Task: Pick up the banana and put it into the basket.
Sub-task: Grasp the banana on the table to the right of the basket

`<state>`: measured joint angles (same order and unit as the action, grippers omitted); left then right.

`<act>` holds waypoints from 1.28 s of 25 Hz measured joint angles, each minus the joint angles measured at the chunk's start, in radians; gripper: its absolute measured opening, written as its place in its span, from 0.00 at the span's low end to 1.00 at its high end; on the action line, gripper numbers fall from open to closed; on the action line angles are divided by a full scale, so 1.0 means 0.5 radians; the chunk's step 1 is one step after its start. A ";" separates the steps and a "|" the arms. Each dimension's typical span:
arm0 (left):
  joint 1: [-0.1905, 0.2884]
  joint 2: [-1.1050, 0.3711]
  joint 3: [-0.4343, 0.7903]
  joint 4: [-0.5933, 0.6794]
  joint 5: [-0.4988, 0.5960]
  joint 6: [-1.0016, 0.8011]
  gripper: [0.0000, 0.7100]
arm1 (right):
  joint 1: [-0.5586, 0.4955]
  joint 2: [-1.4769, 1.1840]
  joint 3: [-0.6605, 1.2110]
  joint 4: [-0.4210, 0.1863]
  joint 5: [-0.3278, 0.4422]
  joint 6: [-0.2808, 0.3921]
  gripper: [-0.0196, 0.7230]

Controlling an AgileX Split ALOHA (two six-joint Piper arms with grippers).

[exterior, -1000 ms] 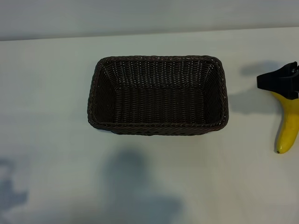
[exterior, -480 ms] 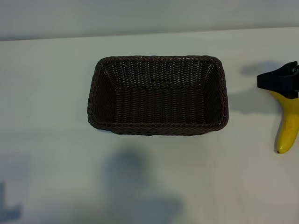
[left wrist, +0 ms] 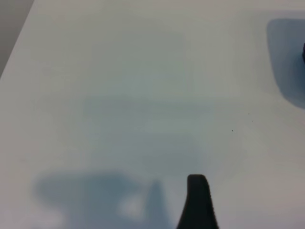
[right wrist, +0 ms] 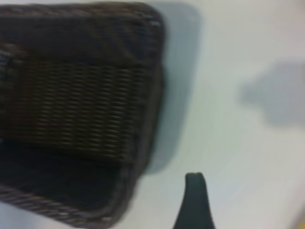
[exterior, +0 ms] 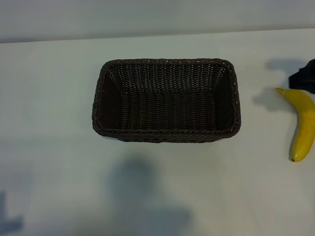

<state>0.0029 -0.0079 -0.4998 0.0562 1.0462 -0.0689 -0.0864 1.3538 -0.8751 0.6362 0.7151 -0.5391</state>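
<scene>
Since the earlier frame, the right hand (exterior: 306,77) has drawn off the banana's stem toward 2 o'clock, released and empty. Basket (exterior: 166,101) sits mid-bench (exterior: 49,123); banana (exterior: 302,124) lies at its 3 o'clock. Approach step; next, regrasp the banana. Left hand (left wrist: 198,202) parked, open.

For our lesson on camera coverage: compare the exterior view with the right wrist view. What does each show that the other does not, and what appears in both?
Only the exterior view shows most of the banana, lying on the table to the right of the basket, apart from it, and the whole basket, empty. It also shows the right gripper at the right edge, just above the banana's upper tip.

Only the right wrist view shows one dark fingertip of that gripper up close, over bare table.

Both show the wicker basket, the white table and some of the banana.
</scene>
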 joint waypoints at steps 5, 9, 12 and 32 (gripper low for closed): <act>0.000 0.000 0.000 0.000 0.000 0.000 0.80 | 0.000 0.079 -0.234 -0.456 0.198 0.400 0.80; 0.000 0.000 0.000 0.001 0.000 0.000 0.80 | 0.000 0.135 -0.335 -0.668 0.365 0.658 0.80; 0.000 0.000 0.000 0.001 0.000 0.000 0.80 | 0.000 0.214 -0.362 -0.789 0.414 0.804 0.80; 0.000 0.000 0.000 0.001 0.000 -0.002 0.80 | 0.000 0.904 -0.363 -0.859 0.113 0.860 0.80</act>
<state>0.0029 -0.0079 -0.4998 0.0565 1.0462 -0.0700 -0.0864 1.8057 -1.0568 0.2068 0.7717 -0.1091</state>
